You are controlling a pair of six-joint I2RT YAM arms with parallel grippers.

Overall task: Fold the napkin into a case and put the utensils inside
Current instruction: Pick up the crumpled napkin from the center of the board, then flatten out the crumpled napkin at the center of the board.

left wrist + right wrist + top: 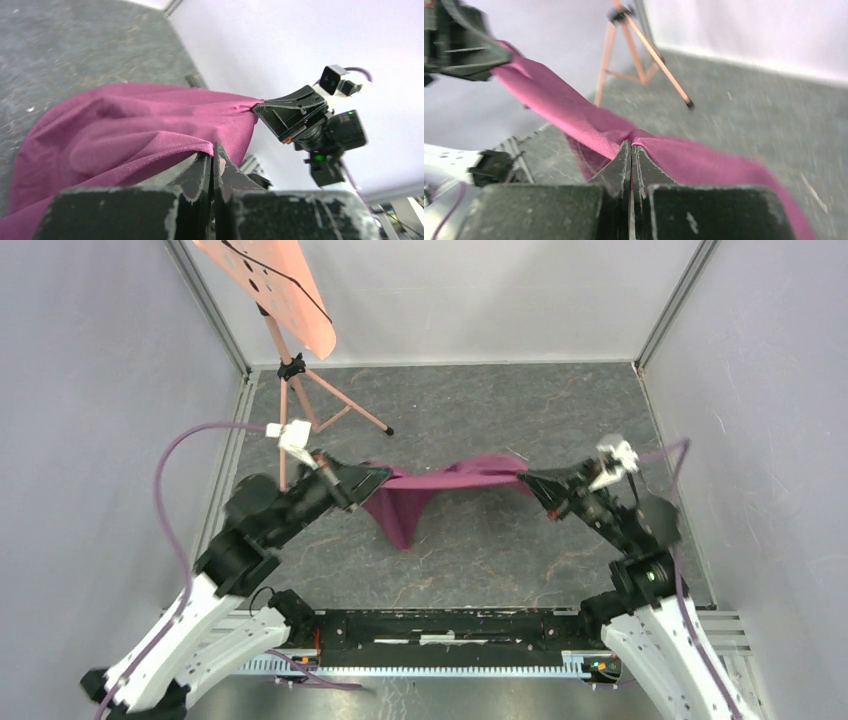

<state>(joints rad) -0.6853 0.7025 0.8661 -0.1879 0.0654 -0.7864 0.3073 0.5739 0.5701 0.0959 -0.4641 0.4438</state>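
Observation:
The plum-maroon napkin (pixel 440 485) hangs in the air, stretched between my two grippers, with a loose fold sagging down toward the grey floor. My left gripper (pixel 383 477) is shut on its left corner; the left wrist view shows the cloth (pixel 125 135) pinched at my fingertips (pixel 214 150). My right gripper (pixel 528 478) is shut on the right corner; the right wrist view shows the cloth (pixel 589 117) clamped at my fingertips (pixel 631 146). No case has been formed. The utensils are out of view.
A pink tripod stand (pixel 300 380) with an orange perforated board (pixel 270 280) stands at the back left, its feet close to my left arm. White walls enclose the grey marbled floor (pixel 480 400). A black rail (pixel 450 625) runs between the arm bases.

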